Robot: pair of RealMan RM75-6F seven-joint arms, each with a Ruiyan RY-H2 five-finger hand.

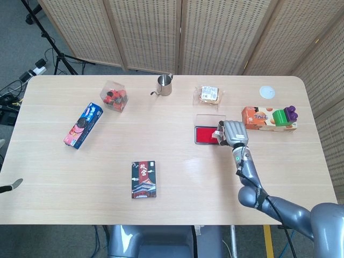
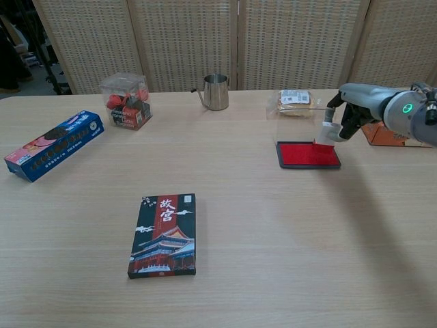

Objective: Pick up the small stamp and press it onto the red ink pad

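The red ink pad lies open right of the table's middle, its clear lid standing up behind it. My right hand pinches the small stamp, a white body with a red base. The stamp is tilted over the pad's right end, its base at or just above the red surface; I cannot tell if it touches. Of my left hand only a grey tip shows at the left edge of the head view, off the table.
An orange box with green and purple pieces lies right of the hand. A snack packet and metal cup stand behind the pad. A dark card box, blue biscuit box and clear sweets box lie to the left.
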